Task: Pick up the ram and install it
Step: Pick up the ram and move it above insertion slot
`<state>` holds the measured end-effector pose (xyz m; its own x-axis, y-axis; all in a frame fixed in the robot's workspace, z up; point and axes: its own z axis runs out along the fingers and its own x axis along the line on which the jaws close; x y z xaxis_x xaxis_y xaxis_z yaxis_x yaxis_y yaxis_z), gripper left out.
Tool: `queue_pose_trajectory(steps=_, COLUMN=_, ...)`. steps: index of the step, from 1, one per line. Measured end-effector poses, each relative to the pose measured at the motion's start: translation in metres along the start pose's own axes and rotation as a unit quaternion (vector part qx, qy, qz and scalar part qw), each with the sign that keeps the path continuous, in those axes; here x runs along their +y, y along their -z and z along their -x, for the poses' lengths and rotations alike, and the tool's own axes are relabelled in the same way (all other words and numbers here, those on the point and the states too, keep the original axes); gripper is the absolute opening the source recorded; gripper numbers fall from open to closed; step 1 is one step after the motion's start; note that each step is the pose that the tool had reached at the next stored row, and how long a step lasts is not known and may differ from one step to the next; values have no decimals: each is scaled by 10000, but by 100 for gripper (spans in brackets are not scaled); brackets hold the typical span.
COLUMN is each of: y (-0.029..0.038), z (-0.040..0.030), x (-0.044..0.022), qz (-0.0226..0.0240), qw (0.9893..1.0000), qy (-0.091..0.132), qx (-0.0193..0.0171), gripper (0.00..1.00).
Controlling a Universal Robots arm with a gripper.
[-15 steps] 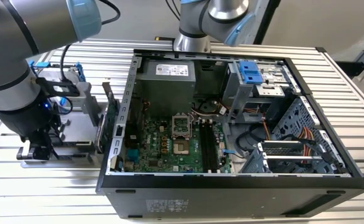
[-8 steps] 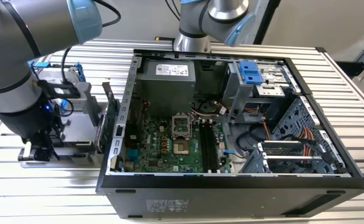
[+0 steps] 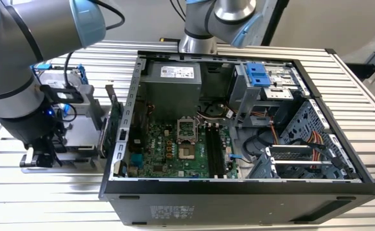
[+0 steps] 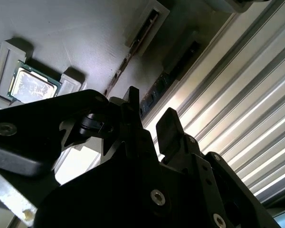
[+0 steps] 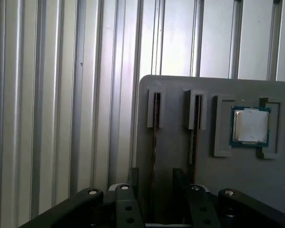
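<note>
Two ram sticks stand on edge in slots of a grey holder tray [image 5: 175,95]. In the first wrist view my gripper [image 5: 155,176] is open and straddles one ram stick [image 5: 155,123], one black finger on each side with a gap to both. The other ram stick [image 5: 195,128] stands in the neighbouring slot. In the second wrist view the gripper [image 4: 149,111] hangs just over the tray, in line with the ram [image 4: 133,52]. In the exterior view the gripper [image 3: 43,156] is low over the tray [image 3: 78,144], at the exterior view's left, outside the computer case [image 3: 239,192].
A processor chip [image 5: 249,126] lies in a pocket of the same tray. The open case holds a motherboard with black memory slots [image 3: 216,149]. A green card [image 3: 114,125] stands by the case's left wall. A drive with blue rails [image 3: 59,77] sits behind the tray. Ribbed metal table [image 3: 354,96] all around.
</note>
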<state>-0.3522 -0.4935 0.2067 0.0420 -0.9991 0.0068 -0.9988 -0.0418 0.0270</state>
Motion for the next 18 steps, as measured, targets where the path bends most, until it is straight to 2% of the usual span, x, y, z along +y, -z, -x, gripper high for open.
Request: queue_pose_trajectory(steps=18, y=-81, z=2, x=0, qz=0, qw=10000, qy=-2, qx=5, gripper=100)
